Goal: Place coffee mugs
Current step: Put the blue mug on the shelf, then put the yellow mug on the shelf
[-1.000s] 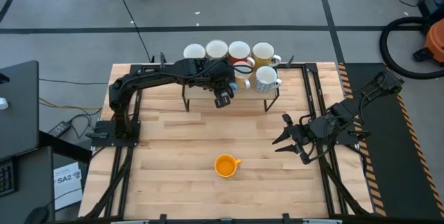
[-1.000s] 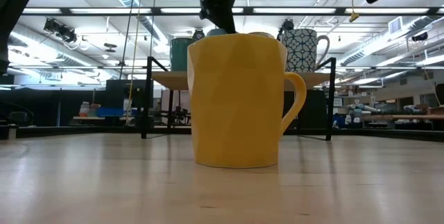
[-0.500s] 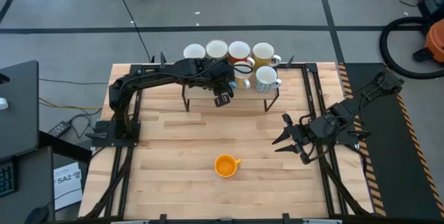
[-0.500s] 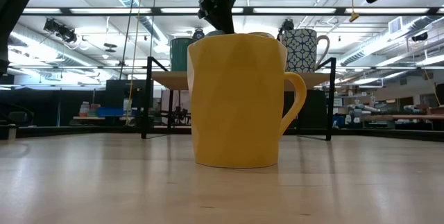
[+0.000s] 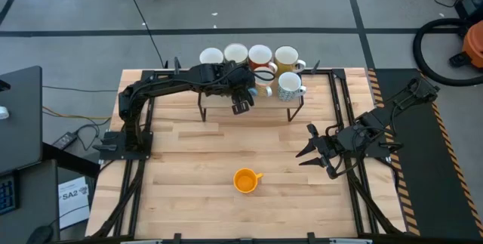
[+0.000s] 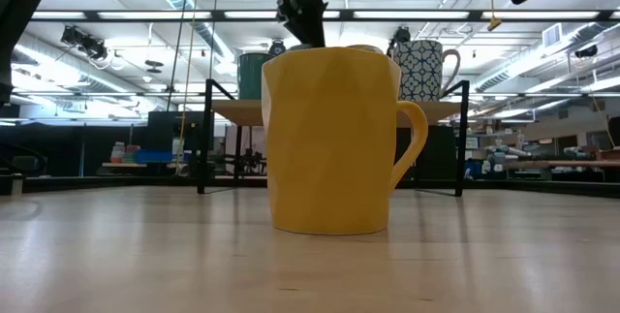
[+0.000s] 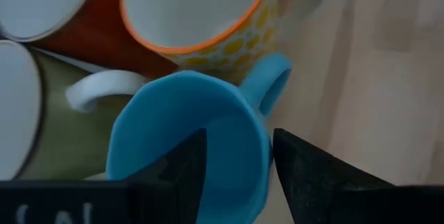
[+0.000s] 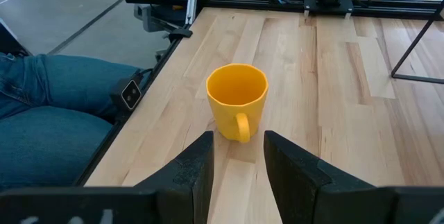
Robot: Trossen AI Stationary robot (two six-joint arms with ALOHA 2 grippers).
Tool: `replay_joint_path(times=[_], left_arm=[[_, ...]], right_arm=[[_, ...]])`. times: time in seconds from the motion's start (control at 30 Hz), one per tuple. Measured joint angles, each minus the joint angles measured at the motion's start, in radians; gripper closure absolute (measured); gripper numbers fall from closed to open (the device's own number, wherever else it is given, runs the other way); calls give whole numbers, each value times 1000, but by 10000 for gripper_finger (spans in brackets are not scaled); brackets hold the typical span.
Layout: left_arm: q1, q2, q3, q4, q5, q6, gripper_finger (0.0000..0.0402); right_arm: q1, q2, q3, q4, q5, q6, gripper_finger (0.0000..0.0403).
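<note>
We see the left arm (image 5: 170,85) stretched from its base at the tabletop's left edge toward the far edge, its wrist bent down over a small raised rack (image 5: 253,97). The left gripper (image 5: 241,105) hangs over the near side of the rack, and its fingers (image 7: 182,172) stand parted on either side of the blue mug's (image 7: 191,144) wall without pressing on it. That blue mug sits on the rack, touching a yellow-patterned mug (image 7: 208,23) with an orange rim, with a red-orange mug (image 7: 90,37) and an olive mug (image 7: 62,123) just beside it.

On the rack along the far edge, the other coffee mugs (image 5: 249,57) stand in a row, and a white patterned mug (image 5: 290,85) stands at the rack's right end.

The bright orange mug (image 5: 245,180) stands alone near the tabletop's (image 5: 189,161) near edge, upright.

The right arm (image 5: 385,119) waits folded low by the right edge; the right gripper (image 5: 309,153) points toward the orange mug with its fingers (image 8: 187,165) partly spread, holding nothing.
</note>
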Motion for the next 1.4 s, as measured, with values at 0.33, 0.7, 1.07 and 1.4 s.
replay_joint_path(times=[0.33,0.7,1.07,1.4], left_arm=[[-7,0,3,0,-21,15,228],[-139,-28,106,-11,38,-49,228],[-392,-23,127,-18,63,-243,228],[-590,-18,127,-27,55,-473,228]], right_arm=[[0,0,0,0,0,0,270],[0,0,0,0,0,0,270],[0,0,0,7,0,0,270],[0,0,0,7,0,3,270]])
